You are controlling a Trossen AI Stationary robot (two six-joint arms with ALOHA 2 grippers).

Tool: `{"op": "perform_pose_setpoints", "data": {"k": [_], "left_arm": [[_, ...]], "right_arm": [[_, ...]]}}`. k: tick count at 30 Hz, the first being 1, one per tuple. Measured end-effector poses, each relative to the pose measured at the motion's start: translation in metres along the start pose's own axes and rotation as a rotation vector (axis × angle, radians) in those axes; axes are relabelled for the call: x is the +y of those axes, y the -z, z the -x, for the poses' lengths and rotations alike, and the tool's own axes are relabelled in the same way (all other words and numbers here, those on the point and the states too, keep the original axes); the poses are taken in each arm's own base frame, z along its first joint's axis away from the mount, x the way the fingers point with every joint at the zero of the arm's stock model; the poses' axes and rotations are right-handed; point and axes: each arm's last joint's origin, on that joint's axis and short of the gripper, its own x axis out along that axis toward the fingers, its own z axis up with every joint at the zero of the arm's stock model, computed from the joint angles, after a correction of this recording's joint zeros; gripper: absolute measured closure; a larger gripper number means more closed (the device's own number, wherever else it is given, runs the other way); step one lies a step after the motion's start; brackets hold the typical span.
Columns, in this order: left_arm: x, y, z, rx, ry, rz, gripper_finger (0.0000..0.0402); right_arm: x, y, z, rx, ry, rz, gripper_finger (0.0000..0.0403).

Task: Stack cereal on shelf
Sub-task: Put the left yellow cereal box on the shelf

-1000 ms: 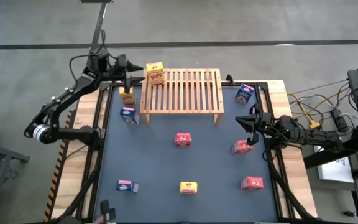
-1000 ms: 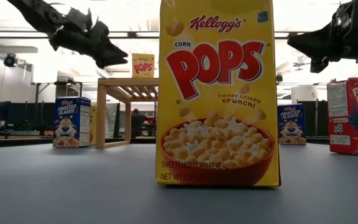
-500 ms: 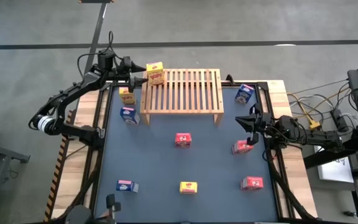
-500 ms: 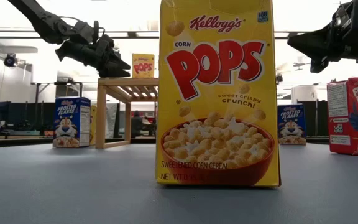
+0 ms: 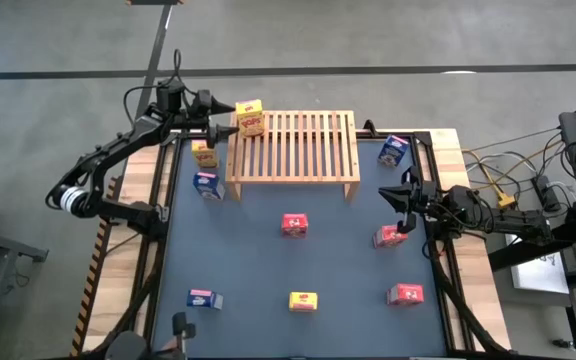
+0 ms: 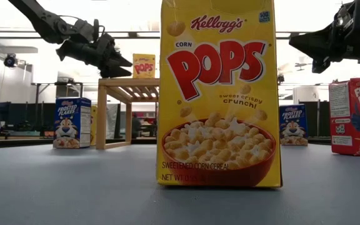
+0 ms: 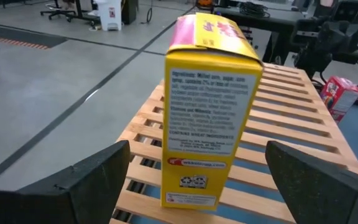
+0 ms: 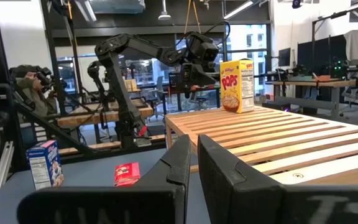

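Observation:
A yellow cereal box (image 5: pixel 250 118) stands upright on its base on the slats at the far left corner of the wood shelf (image 5: pixel 298 150). My left gripper (image 5: pixel 220 107) is open just left of it at box height. In the left wrist view (image 7: pixel 196 149) its fingers stand on either side of the box (image 7: pixel 207 112) without touching. My right gripper (image 5: pixel 396 196) is shut and empty, above the table's right side near a red box (image 5: pixel 389 236).
On the table stand a yellow box (image 5: pixel 205 153) and a blue box (image 5: pixel 206 184) left of the shelf, a blue box (image 5: pixel 393 150) to its right, red boxes (image 5: pixel 294 224) (image 5: pixel 406 294), a blue box (image 5: pixel 201 298) and a yellow box (image 5: pixel 303 300) near the front.
My left gripper has come down and gone toward the table's far edge and the yellow box on the shelf, then stayed still there. The boxes have not moved.

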Motion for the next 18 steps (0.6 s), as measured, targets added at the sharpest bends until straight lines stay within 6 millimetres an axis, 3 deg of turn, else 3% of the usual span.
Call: {"op": "perform_pose_setpoints", "data": {"k": [18], "left_arm": [[0.017,0.011,-0.023,-0.037,0.007,0.010,0.0057]], "right_arm": [[0.000,0.000,0.000,0.000,0.000,0.002,0.0380]]}}
